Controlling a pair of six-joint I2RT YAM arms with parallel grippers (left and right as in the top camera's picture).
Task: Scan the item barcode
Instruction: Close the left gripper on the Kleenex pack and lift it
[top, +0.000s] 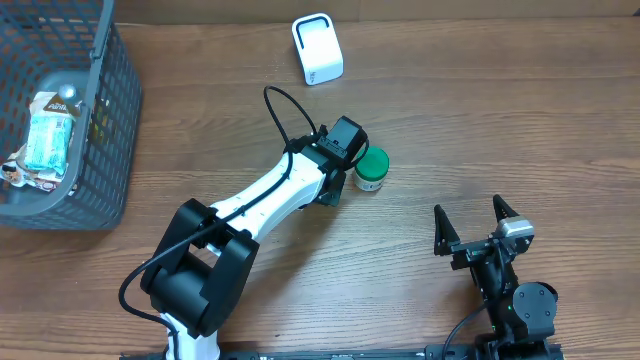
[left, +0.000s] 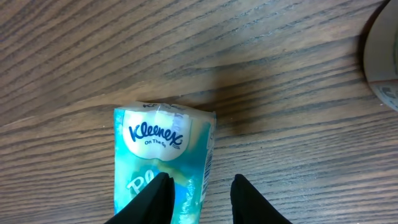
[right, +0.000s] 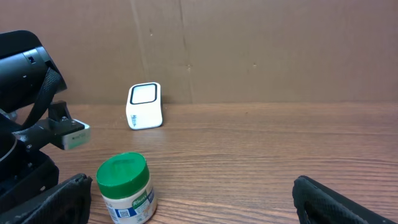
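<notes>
Looking from overhead, the left gripper (top: 343, 146) sits mid-table just beside a green-lidded jar (top: 372, 169), its fingers hidden under the wrist. The white scanner (top: 317, 48) stands well apart, and the right gripper (top: 475, 222) is spread wide. The left wrist view shows a tissue pack (left: 163, 143) flat on the table (left: 280, 74), cut off below. The fingers stand slightly apart astride its right edge, contact unclear. The right wrist view crops both fingers.

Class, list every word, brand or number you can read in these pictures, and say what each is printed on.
"Kleenex": tissue pack, left wrist view.
"On The Go": same pack, under the brand.
Green-lidded jar label: too blurred to read.
Packages in the basket: print too small.
</notes>
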